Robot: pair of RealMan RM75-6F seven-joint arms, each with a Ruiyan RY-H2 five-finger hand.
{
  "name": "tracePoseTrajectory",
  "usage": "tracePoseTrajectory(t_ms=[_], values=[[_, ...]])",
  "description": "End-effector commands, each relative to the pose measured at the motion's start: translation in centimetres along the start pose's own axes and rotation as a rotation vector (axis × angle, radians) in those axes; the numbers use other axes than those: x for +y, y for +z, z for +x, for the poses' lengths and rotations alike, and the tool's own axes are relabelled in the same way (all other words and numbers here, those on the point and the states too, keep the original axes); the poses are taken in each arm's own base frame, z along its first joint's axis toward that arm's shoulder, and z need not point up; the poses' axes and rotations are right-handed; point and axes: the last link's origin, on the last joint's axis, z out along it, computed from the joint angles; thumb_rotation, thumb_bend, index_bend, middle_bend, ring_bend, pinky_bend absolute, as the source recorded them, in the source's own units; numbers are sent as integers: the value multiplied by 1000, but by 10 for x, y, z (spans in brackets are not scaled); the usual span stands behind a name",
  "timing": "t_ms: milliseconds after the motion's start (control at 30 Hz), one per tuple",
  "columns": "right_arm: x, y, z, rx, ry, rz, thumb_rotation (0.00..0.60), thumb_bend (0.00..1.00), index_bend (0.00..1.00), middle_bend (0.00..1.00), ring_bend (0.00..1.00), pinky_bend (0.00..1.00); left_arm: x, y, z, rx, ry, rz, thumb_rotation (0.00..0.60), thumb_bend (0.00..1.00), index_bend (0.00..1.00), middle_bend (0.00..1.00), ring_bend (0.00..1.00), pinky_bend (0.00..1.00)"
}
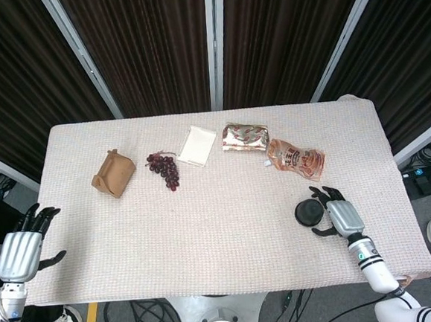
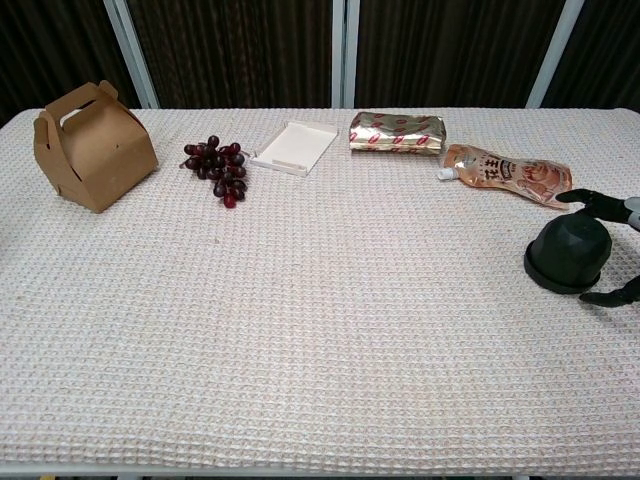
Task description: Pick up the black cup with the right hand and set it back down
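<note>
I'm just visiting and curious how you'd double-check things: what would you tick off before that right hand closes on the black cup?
1. Black cup resting rim-down on the table: ok.
2. Right hand beside the cup, fingers spread either side: ok.
3. Fingers touching the cup: cannot tell.
4. Orange pouch apart from the cup: ok.
5. Left hand off the table's edge, holding nothing: ok.
6. Cup lifted: not ok, not yet.

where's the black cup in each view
Head view: black cup sits lower right on the table, just left of the right hand.
Chest view: black cup sits at the far right edge, upside down.
Shared landmark: the orange pouch lies just behind it.
</note>
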Motion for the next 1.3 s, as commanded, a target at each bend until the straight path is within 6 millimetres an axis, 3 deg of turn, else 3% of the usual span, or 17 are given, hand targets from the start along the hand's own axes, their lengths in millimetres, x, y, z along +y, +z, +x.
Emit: tracePoseTrajectory(t_ms=[33,833,1300], values=[[-1,1,-1,-1,5,4,600,63,0,202,0,0,0,0,0,2,0,-1,600,21,188,166,76,273],[-7,8,-8,1,13,21,600,110,0,276,0,0,-3,-2,-2,-10,-2,0,600,21,188,166,76,274],[-14,8,10,103,41,65,600,166,9,366,0,0,-1,-1,-2,-12,-4,-7,600,20,193,166,76,274]])
